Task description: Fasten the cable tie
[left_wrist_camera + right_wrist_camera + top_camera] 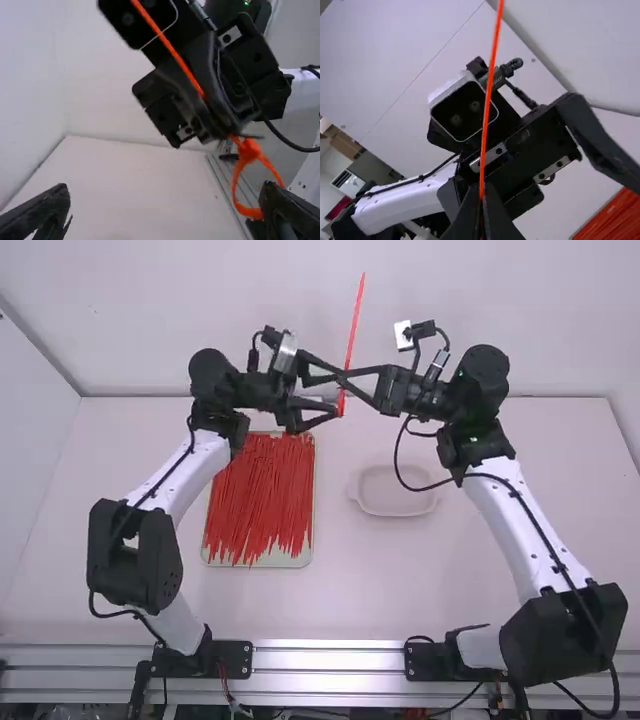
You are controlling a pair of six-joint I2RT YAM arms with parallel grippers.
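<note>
Up in the air, high above the counter point(450, 570), over the far end of the tray point(260, 562) heaped with spare red ties point(262, 490), both arms raised and meeting near the middle. Clamped tight in the right gripper point(481, 212), fingers pressed flat together on the strap of the orange cable tie point(353, 320). Standing nearly upright out of that pinch, long tail pointing skyward past both wrists. Curling into what looks like a small loop point(248, 170) just below the right fingertips, seen from the left wrist. Facing it head-on from the other side with the left gripper point(165, 192): fingers spread wide, one to either side of the right gripper's tip, gripping nothing at all. Hanging close beside one left finger point(285, 212) with the loop's lower end; touching or not, cannot tell. Down on the counter, beside the tray and apart from it, a white dish point(395, 490), resting to the right.
</note>
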